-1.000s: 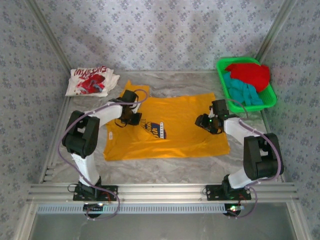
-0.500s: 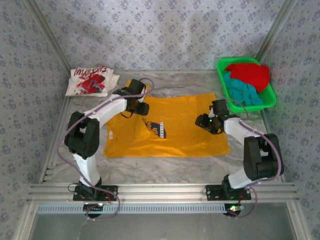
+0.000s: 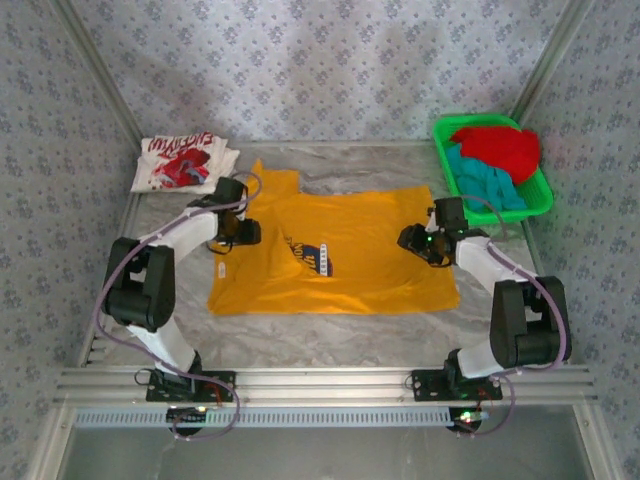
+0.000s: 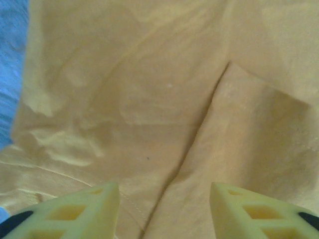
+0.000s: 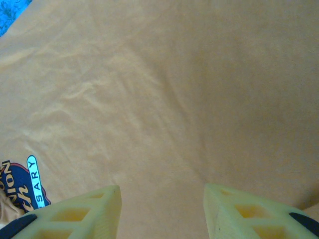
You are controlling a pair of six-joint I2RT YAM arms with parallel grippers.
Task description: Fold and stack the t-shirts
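A green plastic basket (image 3: 543, 192) sits at the far right corner of the grey table (image 3: 300, 335), beside patterned walls (image 3: 330, 60).

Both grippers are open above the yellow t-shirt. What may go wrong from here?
The left gripper hangs over a folded flap of the yellow t-shirt; closing there may catch only one layer. The right gripper hangs over flat cloth, not an edge, so a pinch may bunch it.

Yellow-orange on the spread t-shirt (image 3: 370, 265), its chest print (image 3: 312, 258) dark blue; white with a red graphic on the second t-shirt (image 3: 183, 162); bright green basket (image 3: 441, 135) with red t-shirt (image 3: 497, 147) and teal t-shirt (image 3: 483, 183); grey-blue floral walls (image 3: 330, 60); marbled grey table (image 3: 330, 335)
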